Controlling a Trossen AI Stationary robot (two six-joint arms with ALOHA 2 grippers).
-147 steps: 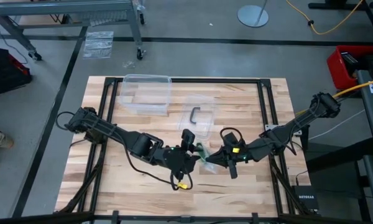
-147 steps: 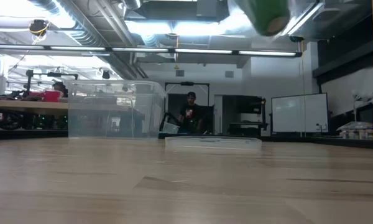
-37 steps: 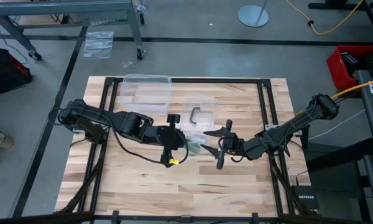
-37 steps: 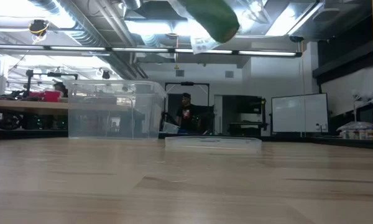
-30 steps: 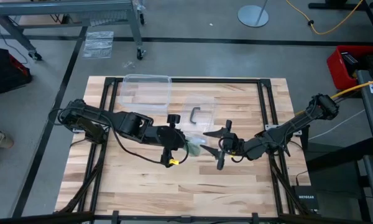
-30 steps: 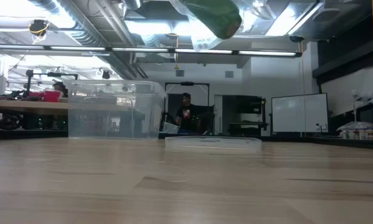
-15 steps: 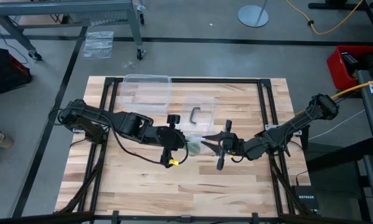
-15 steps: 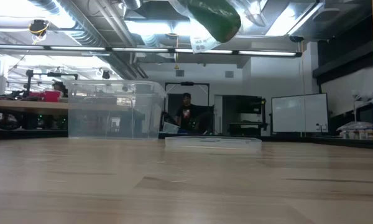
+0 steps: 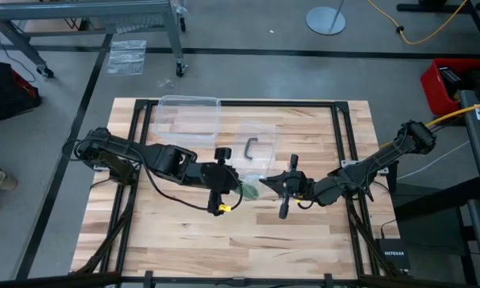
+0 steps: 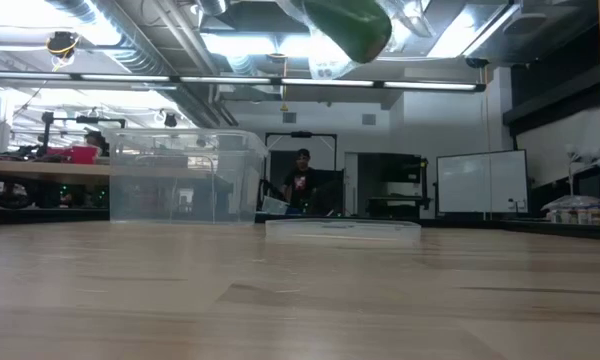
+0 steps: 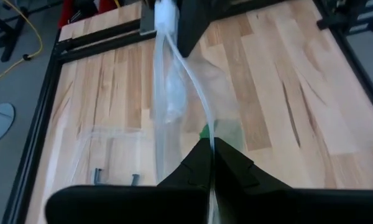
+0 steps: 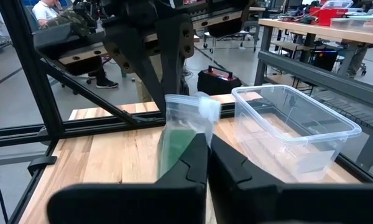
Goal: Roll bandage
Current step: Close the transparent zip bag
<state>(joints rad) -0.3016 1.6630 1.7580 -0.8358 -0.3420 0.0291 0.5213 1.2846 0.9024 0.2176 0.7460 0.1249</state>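
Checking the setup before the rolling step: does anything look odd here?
Yes. The green bandage is inside a clear plastic bag, held up off the table between the left tool and right tool, both shut on the bag, so it can't be rolled yet.

One bandage [image 10: 347,28] — a single green roll, inside one clear plastic bag [image 12: 185,119]. Two dark arms reach over the one wooden tabletop [image 9: 184,240], each ending in one claw: the left claw [image 9: 238,189] and the right claw [image 9: 264,186], two in all, with four fingers between them. One clear plastic bin [image 9: 189,120] stands on the tabletop, one clear flat lid [image 9: 258,138] lies there, and one small dark bracket [image 9: 251,146] lies on it. More than one person [image 10: 301,184] shows in the room behind.
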